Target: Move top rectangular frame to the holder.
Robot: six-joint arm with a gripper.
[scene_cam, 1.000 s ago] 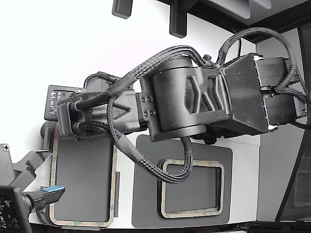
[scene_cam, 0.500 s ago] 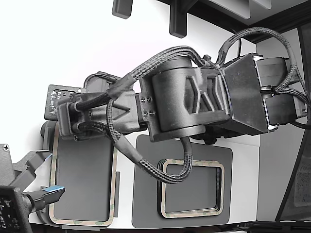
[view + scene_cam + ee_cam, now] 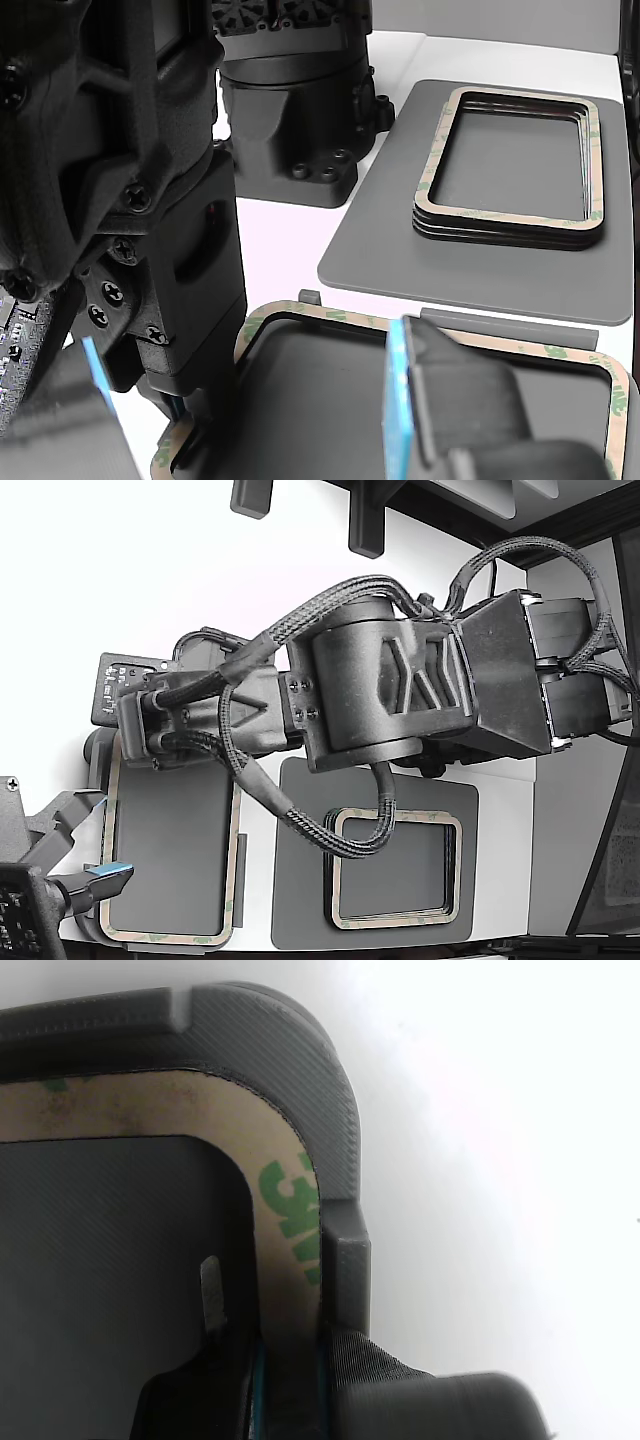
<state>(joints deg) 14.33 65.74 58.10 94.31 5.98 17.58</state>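
The top rectangular frame (image 3: pixel 170 941), a thin tan ring with green mottling, lies flat inside the holder (image 3: pixel 96 768) at the exterior view's left. In the wrist view the frame (image 3: pixel 285 1190) follows the holder's rounded corner (image 3: pixel 340 1110). My gripper (image 3: pixel 288 1392) straddles one side strip of the frame by the holder's notch. One finger sits inside the opening and the other outside, with blue pad edges tight against the strip. In the exterior view my gripper (image 3: pixel 150 748) is over the frame's far end, its fingertips hidden under the wrist.
A stack of like frames (image 3: pixel 395 918) with black edges rests on a darker grey mat (image 3: pixel 300 880) at the exterior view's right. A second arm's gripper with blue pads (image 3: pixel 105 872) hovers at the lower left, and fills the other view's foreground (image 3: pixel 400 400).
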